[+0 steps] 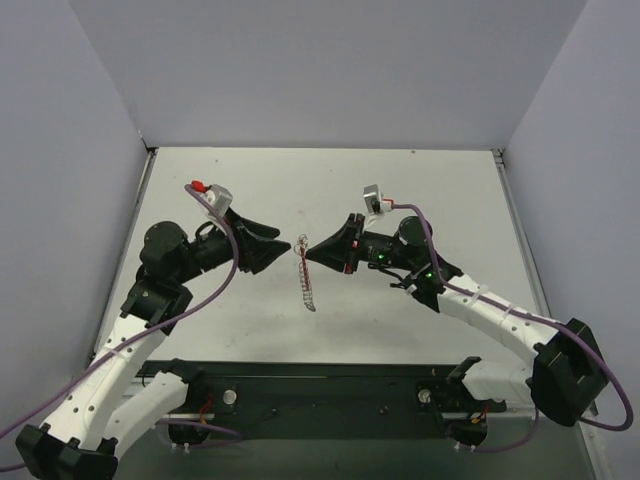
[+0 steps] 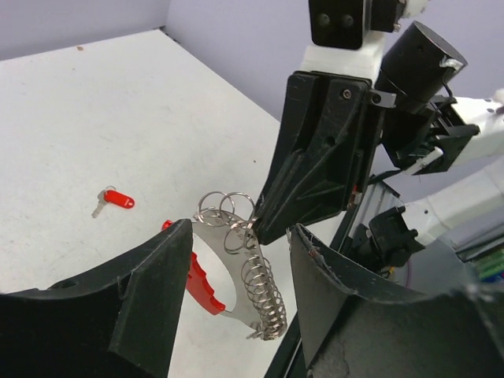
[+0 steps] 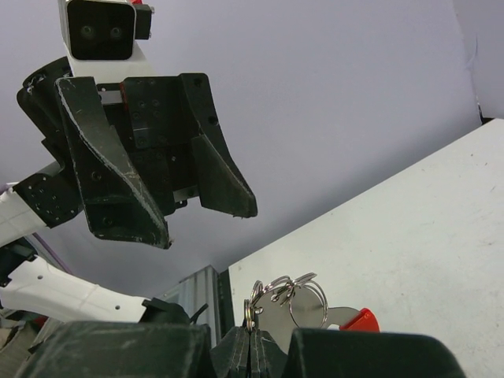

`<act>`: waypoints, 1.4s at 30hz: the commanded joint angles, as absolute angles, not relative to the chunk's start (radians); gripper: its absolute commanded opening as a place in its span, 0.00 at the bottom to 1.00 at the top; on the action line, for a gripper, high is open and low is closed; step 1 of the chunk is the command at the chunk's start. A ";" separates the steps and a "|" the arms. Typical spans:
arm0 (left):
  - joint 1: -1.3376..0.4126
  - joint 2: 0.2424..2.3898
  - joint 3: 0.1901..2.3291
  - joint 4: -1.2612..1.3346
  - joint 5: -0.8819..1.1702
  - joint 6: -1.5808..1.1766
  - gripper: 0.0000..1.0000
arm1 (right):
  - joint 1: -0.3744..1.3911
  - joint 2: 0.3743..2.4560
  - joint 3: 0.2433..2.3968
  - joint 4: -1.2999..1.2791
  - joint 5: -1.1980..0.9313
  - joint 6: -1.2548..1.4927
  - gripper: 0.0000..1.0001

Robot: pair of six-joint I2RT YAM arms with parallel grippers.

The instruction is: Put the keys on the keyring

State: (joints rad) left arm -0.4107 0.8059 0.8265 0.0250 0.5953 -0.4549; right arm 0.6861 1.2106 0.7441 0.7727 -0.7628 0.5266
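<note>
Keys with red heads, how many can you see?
1. The tiny key with a red plastic head and silver shaft lies on the white table, apart from the large red-and-grey hoop keyring. More may be hidden from these views.

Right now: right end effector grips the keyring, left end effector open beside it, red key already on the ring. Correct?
No: the red key lies loose on the table, off the keyring, per the left wrist view. The right end effector does grip the ring; the left end effector is open beside it.

The left arm (image 1: 110,360) and right arm (image 1: 495,318) show white links, black joints, black jaws, purple cables (image 1: 237,255).
</note>
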 commanded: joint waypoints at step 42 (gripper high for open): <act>-0.448 0.923 0.750 0.248 0.799 -0.506 0.59 | 0.680 1.220 0.772 0.923 -0.804 0.558 0.00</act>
State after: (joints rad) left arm -0.4377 0.9199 0.7589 0.1917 0.7940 -0.5117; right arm 0.6811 1.2419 0.7441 0.8040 -0.7727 0.5690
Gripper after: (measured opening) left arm 0.602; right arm 0.028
